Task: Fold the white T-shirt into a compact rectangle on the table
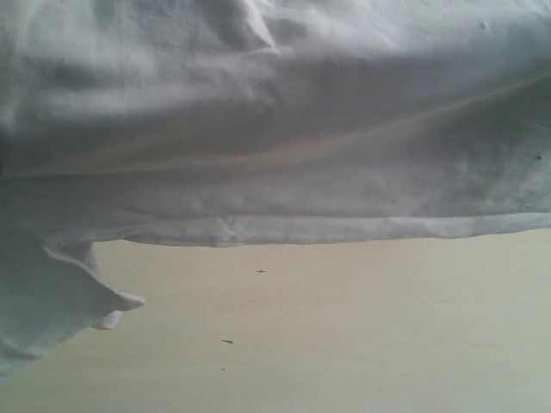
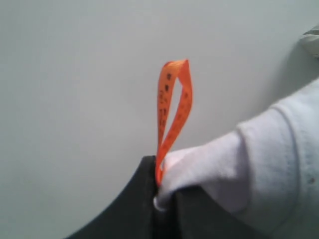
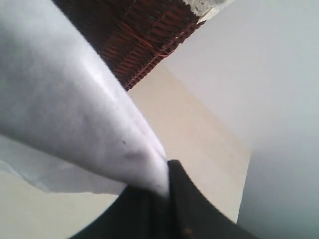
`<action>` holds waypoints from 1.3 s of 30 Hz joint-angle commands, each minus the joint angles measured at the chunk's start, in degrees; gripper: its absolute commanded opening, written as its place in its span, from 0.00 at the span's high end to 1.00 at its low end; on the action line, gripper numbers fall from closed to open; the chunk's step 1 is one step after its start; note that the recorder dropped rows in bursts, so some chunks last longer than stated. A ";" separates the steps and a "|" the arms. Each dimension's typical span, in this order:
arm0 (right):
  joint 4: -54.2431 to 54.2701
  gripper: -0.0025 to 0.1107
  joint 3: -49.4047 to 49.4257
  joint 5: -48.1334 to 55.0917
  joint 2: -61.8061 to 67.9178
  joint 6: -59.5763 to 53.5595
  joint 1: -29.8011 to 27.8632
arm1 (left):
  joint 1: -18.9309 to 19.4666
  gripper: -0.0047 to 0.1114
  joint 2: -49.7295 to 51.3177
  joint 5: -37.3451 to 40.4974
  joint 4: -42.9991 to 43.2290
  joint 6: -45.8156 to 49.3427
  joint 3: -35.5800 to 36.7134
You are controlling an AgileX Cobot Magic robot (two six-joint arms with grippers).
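The white T-shirt (image 1: 275, 129) hangs lifted in front of the exterior camera and fills its upper half; its hem (image 1: 344, 229) runs across above the table (image 1: 344, 335). A sleeve (image 1: 52, 301) droops at the lower left. Neither gripper shows in that view. In the left wrist view my left gripper (image 2: 164, 199) is shut on a white fold of the T-shirt (image 2: 249, 159) at the collar, the orange tag (image 2: 172, 114) standing up from the pinch. In the right wrist view my right gripper (image 3: 167, 191) is shut on the T-shirt (image 3: 75, 114), which stretches taut away from it.
A dark wicker basket (image 3: 144, 35) with white lace trim (image 3: 207, 6) stands behind the cloth in the right wrist view. The pale table (image 3: 194, 144) ends at a white wall (image 3: 269, 74). A few dark specks (image 1: 260, 272) mark the tabletop.
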 commanded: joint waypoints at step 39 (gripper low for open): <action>-4.33 0.87 28.04 -59.74 39.20 1.09 0.01 | 0.00 0.52 58.84 -33.76 -7.54 5.57 17.74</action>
